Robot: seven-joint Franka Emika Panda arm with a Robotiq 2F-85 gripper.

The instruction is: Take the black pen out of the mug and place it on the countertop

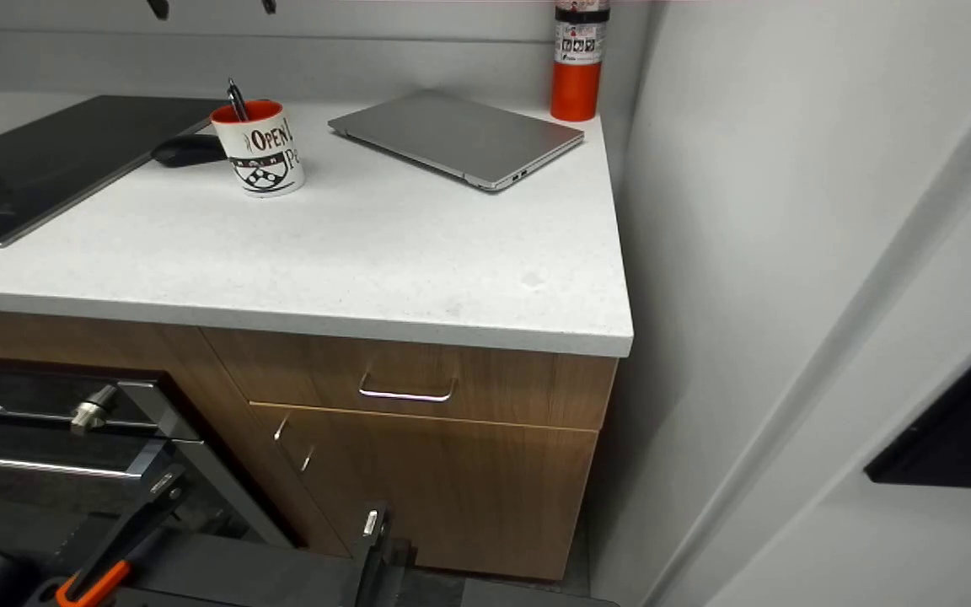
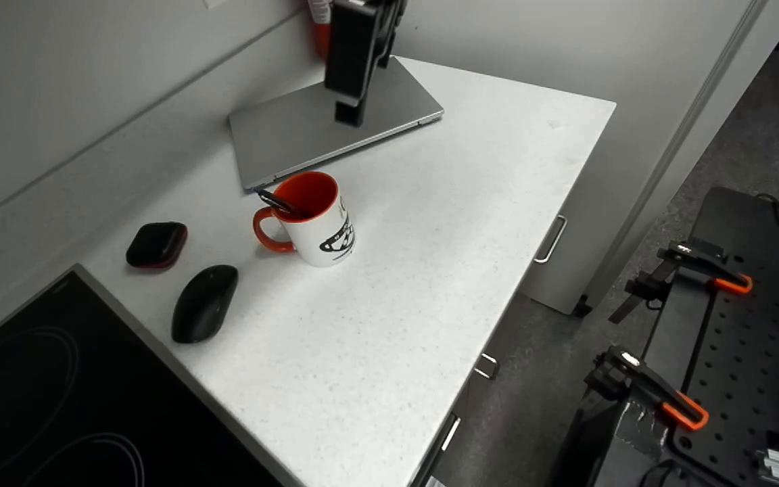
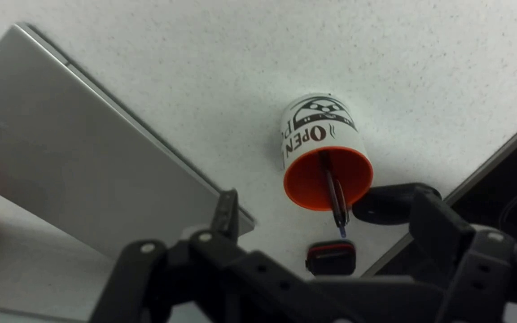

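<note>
In the wrist view the end effector (image 3: 332, 215) enters along the bottom of the frame, its fingers spread apart. The pen (image 3: 336, 197) leans inside the mug (image 3: 321, 140), right of centre, one end poking past the rim. In an exterior view the mug stands upright on the surface (image 1: 367, 253), upper left, near the laptop (image 1: 460, 139).

The mug (image 2: 318, 235) stands upright on the table (image 2: 396, 284). It is white outside, with dark print and the word "OPEN", and red inside, on the rim and on the handle. The black pen (image 3: 334, 198) has its lower part in the mug; it is tilted, and its upper part comes out over the rim near the handle. The table is flat, white and finely speckled.
</note>
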